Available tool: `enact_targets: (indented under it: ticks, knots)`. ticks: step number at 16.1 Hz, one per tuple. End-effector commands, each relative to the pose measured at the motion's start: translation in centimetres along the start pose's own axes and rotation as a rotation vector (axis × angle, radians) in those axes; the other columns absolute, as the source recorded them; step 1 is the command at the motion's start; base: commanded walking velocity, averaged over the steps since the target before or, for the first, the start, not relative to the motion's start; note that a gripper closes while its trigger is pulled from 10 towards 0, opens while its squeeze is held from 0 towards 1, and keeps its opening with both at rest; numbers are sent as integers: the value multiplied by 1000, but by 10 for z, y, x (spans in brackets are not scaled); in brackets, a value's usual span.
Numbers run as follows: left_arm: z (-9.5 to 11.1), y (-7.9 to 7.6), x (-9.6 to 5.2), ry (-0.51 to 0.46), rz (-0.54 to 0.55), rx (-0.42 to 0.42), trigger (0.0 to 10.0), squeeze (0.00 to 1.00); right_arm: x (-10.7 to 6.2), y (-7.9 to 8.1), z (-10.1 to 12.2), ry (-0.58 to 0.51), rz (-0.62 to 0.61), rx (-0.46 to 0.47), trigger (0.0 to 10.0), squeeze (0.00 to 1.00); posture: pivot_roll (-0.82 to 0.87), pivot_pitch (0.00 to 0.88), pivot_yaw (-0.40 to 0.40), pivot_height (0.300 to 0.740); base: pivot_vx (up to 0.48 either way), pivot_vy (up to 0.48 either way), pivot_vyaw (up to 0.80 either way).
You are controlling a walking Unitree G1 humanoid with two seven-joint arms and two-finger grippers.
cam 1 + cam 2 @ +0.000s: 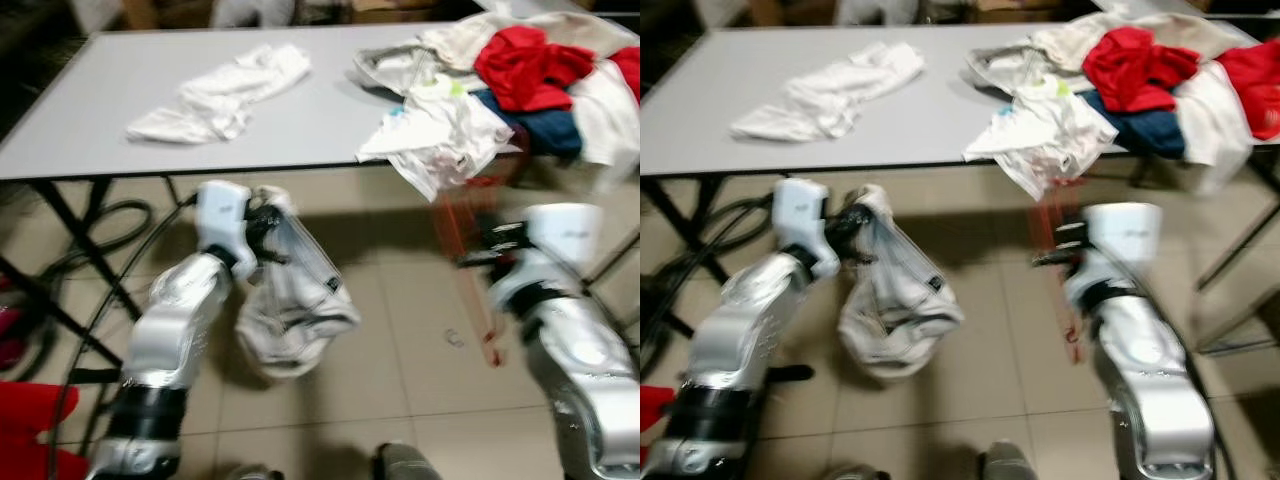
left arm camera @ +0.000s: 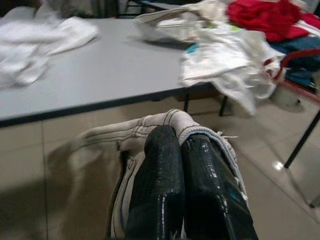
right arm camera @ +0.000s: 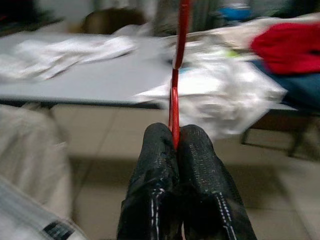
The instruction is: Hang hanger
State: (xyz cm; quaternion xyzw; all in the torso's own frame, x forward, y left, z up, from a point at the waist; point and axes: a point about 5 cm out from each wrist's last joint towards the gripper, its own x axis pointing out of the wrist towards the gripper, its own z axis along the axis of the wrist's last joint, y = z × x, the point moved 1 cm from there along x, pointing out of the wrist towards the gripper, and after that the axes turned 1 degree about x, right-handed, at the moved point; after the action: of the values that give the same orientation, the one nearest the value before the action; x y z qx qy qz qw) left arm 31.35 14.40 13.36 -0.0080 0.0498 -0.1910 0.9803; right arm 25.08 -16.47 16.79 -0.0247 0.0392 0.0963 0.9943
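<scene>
My left gripper [image 1: 262,225] is shut on a white garment [image 1: 295,320] that hangs bunched below the grey table's front edge, over the tiled floor. In the left wrist view the fingertips [image 2: 165,145] pinch the garment's seamed edge [image 2: 135,132]. My right gripper [image 1: 480,250] is shut on a thin red hanger [image 3: 175,90], which rises from between its closed fingers. In the eye views the hanger [image 1: 462,225] is a blurred red streak in front of the table's right part.
The grey table [image 1: 320,120] carries a crumpled white cloth [image 1: 225,95] and a pile of white, red and blue clothes [image 1: 520,70] spilling over its front edge at the right. Black table legs and cables [image 1: 110,230] are on the left. Red fabric [image 1: 25,420] lies bottom left.
</scene>
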Motion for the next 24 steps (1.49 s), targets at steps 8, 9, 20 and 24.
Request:
enact_targets:
  ticks: [8,9,20,24]
  knots:
    - [36,3,1,-158,38,1,10000,0,0,-2,3,-23,128,-55,10000,0,-129,0,0,740,203,0,0]
    - [36,2,2,-159,33,-3,10000,0,-1,-5,3,-24,115,-72,10000,0,-129,0,0,740,341,0,0]
    - [41,-10,3,-196,-43,-46,10000,0,-7,-9,14,-117,103,-58,10000,0,-149,0,6,740,335,0,218]
    - [65,-40,7,-293,-281,-112,10000,0,-9,-9,17,-141,96,-44,10000,0,-158,0,9,740,334,0,0]
